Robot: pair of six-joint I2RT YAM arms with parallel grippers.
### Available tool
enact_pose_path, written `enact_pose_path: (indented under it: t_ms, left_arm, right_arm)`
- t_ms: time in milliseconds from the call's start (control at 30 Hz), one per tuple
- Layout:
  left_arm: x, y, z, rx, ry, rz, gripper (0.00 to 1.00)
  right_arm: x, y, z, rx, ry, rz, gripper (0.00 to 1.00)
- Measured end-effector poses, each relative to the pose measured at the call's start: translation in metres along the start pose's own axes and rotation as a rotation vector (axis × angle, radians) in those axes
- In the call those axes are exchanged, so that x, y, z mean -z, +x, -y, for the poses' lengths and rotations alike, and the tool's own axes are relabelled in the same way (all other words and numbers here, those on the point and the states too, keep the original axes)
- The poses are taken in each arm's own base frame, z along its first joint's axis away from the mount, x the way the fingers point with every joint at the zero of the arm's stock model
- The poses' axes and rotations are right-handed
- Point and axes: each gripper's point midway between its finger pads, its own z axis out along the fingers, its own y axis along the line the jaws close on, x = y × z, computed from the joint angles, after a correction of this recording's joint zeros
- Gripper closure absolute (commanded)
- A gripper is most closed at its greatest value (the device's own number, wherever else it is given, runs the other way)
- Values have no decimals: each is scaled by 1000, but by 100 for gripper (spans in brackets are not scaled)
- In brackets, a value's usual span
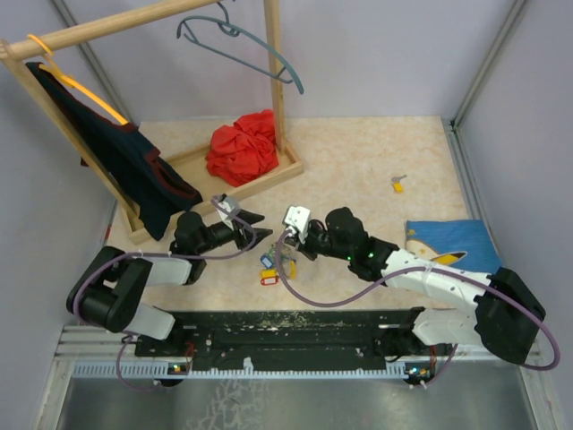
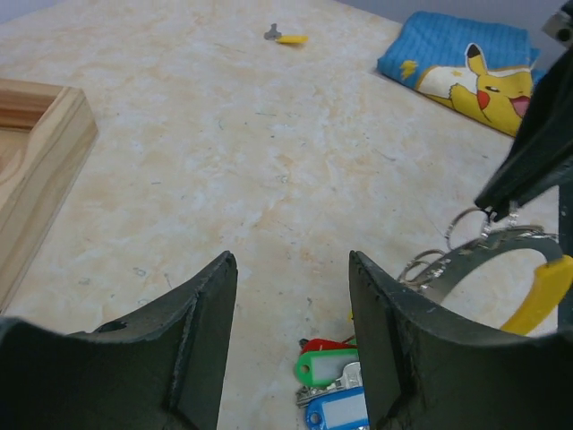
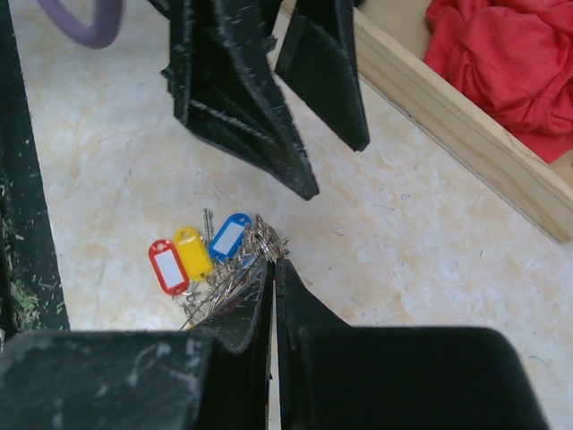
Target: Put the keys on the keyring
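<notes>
Grey metal keyring (image 2: 537, 291) with yellow section is pinched by the closed right fingers (image 3: 242, 313) beside the spread, empty left fingers (image 2: 201, 322); tagged keys (image 3: 192, 253) appear gathered on it, one yellow-tagged key (image 1: 397, 185) left apart on the worktop (image 1: 358, 157).

Beyond your left gripper (image 2: 291, 260) you have the wooden tray (image 2: 36, 143) at the foot of the clothes rack (image 1: 273, 81), with a red cloth (image 1: 242, 148) heaped in it. Above, the rail carries a grey hanger (image 1: 269, 55) and a dark garment (image 1: 134, 170) on an orange hanger (image 1: 85, 90). Ahead and to the right, well apart, lies a folded blue Pikachu cloth (image 2: 466, 63).
</notes>
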Motion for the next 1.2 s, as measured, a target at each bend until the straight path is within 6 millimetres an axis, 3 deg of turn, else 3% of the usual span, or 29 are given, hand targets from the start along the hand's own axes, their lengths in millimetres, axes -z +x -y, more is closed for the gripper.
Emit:
enact_pose_path:
  t_ms: [200,333,500,633,800,1200]
  left_arm:
    - [9,-12,31,-39,135,79,44]
    - [13,-23,53,-73,260,138,59]
    - [17,-4,68,18,359,83,61]
    - [18,7,73,76,385,47,58]
    - [17,5,71,75,378,51,52]
    - [13,-14,65,-10,323,117,55]
  right_arm:
    - [-1,-1,5,-55,46,23,100]
    - [-3,0,7,-85,67,31,100]
    - [-4,0,9,-109,80,43,100]
    - [-5,-1,9,-116,82,50,100]
    - [-5,-2,9,-115,81,55,100]
    - [-11,4,3,-116,58,37,100]
